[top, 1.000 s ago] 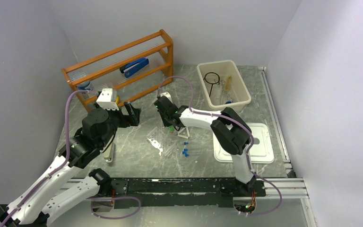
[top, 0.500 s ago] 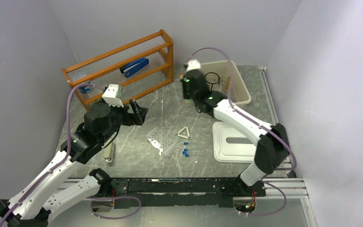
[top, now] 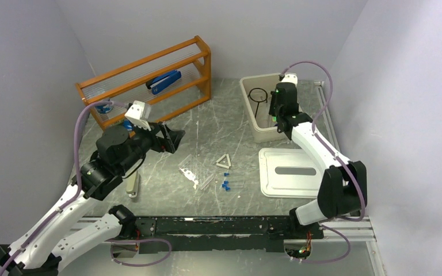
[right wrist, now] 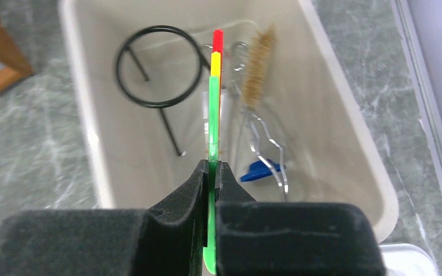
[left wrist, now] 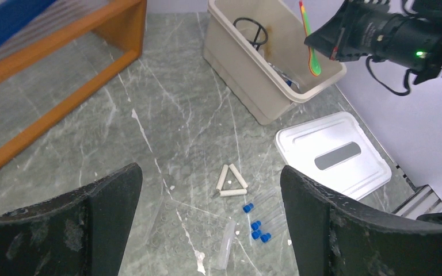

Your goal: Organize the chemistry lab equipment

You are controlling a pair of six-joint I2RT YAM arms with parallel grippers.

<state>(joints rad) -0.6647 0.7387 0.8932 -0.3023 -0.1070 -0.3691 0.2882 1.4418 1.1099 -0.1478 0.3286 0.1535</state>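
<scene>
My right gripper (right wrist: 213, 167) is shut on thin green, yellow and red spoons (right wrist: 213, 109), holding them over the beige bin (right wrist: 86, 132). A black wire ring stand (right wrist: 156, 66), metal tweezers (right wrist: 267, 144) and a brush (right wrist: 259, 63) lie in that bin. In the top view the right gripper (top: 275, 109) hangs above the bin (top: 244, 86). My left gripper (left wrist: 210, 171) is open and empty, high over the table. Below it lie the white triangle (left wrist: 231, 183), several clear blue-capped tubes (left wrist: 256, 221) and the clear tube rack (left wrist: 184, 230).
A white lid (top: 293, 172) lies flat in front of the bin. At the back left a wooden shelf (top: 149, 75) holds a blue stapler (top: 165, 81). Near the left arm a beige bar (top: 132, 186) rests on the table.
The right arm has swung from the table's middle to above the bin, carrying the spoons. The left gripper has shifted a little to the right, still open.
</scene>
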